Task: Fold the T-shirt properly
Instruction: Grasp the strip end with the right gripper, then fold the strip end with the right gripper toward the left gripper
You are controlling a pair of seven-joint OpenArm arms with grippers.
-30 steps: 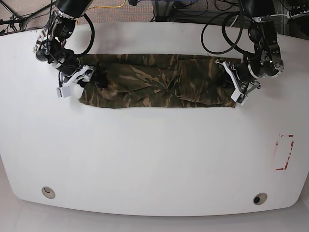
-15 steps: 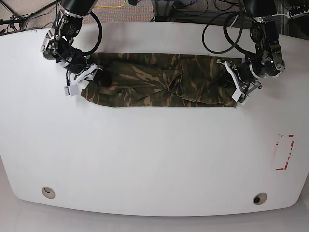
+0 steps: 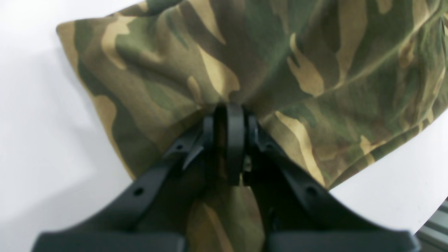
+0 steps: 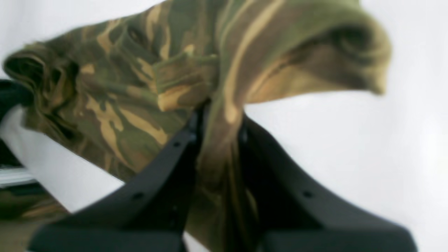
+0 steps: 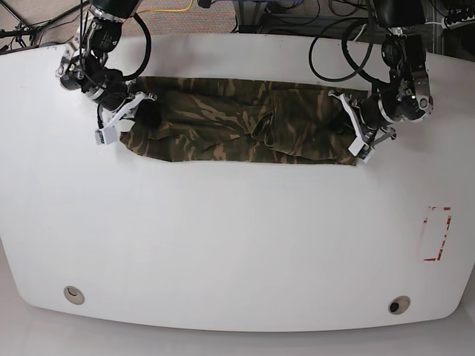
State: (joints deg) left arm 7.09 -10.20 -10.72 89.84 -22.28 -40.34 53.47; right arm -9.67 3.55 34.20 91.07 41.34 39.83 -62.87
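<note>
One camouflage cloth T-shirt (image 5: 237,126) is held at both ends by two arms.

It is laid as a long band on the white bench (image 5: 237,245), its long axis running left to right. The left fingers (image 3: 229,140) are clamped on one end, the right fingers (image 4: 218,129) on the other; both arms are reached down at the far side.

The right gripper (image 4: 218,122) has closed on the T-shirt (image 5: 237,122).
</note>
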